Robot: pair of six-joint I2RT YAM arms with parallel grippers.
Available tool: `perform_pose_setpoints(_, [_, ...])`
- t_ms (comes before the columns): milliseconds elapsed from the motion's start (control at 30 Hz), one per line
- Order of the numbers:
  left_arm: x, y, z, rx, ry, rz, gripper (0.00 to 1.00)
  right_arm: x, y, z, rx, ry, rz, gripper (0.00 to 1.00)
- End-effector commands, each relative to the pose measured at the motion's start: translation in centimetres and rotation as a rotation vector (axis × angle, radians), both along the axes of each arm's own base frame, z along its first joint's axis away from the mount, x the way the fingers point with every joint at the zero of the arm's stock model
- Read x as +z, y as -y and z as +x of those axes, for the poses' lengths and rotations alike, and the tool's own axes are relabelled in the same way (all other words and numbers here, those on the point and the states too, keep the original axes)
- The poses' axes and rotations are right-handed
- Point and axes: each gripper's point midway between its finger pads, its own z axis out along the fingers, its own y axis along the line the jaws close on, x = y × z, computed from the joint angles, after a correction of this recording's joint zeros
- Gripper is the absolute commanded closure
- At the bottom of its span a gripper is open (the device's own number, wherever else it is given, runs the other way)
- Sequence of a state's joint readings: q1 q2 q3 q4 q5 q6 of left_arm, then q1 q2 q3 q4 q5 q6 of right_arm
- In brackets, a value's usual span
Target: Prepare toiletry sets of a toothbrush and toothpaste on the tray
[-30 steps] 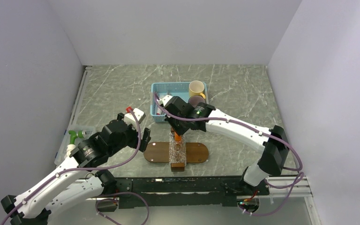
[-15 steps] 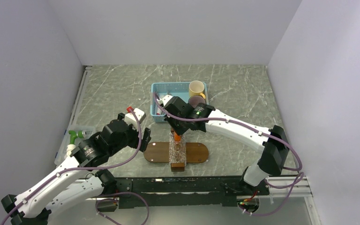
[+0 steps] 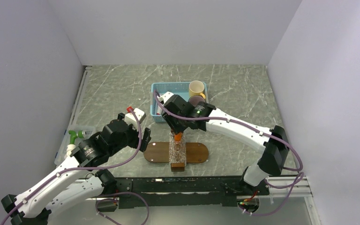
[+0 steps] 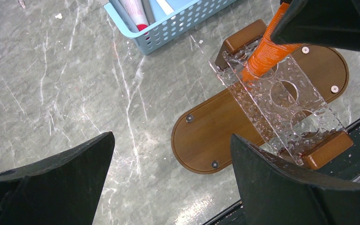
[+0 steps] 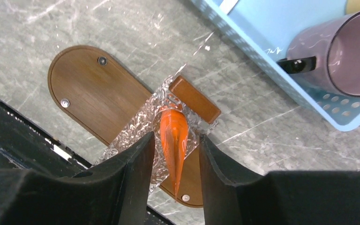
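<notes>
Left pincer [image 4: 171,138] first, since it sat closest to the bases: jaws spread as wide as they go, nothing in them, hovering over the marble table [image 4: 65,84] just left of the tray [image 4: 206,136], my guess being it was parked out of the way while the other arm worked. That brown oval tray lay near the front edge with a clear bumpy holder [image 4: 286,101] bridged across it on two little wooden blocks, holes along its top so stuff can stand up instead of rolling around. Orange toothpaste [image 4: 265,49] was poked into the far hole, leaning a bit, narrow end down. Right pincer [image 5: 176,140] hung right over it with its fingers apart, one on each side of the tube and a sliver of holder showing in both gaps, so it looked like a drop-off and not a grip. Further back was the light-blue basket [image 4: 183,23] with a white and red tube [image 4: 133,11] inside, plus a purple mug [image 5: 337,56] and a yellow mug [image 3: 196,87]. Couldn't pick out a toothbrush for sure, and no brand or lettering was sharp enough to read anywhere
</notes>
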State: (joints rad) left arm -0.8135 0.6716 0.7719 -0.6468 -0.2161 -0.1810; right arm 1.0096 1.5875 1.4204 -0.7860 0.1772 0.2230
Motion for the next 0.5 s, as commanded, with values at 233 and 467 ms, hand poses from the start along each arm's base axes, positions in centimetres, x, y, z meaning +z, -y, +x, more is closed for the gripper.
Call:
perform_pose_setpoints(233, [1.2, 0.5, 0.5, 0.008, 0.038, -0.042, 0.01, 7.7, -1.5, 4.7, -0.145, 0.158, 0.129, 0.57])
perform_pose_setpoints(467, [1.5, 0.1, 0.6, 0.020, 0.054, -0.036, 0.00, 7.4, -3.2, 9.0, -0.221, 0.120, 0.142, 0.58])
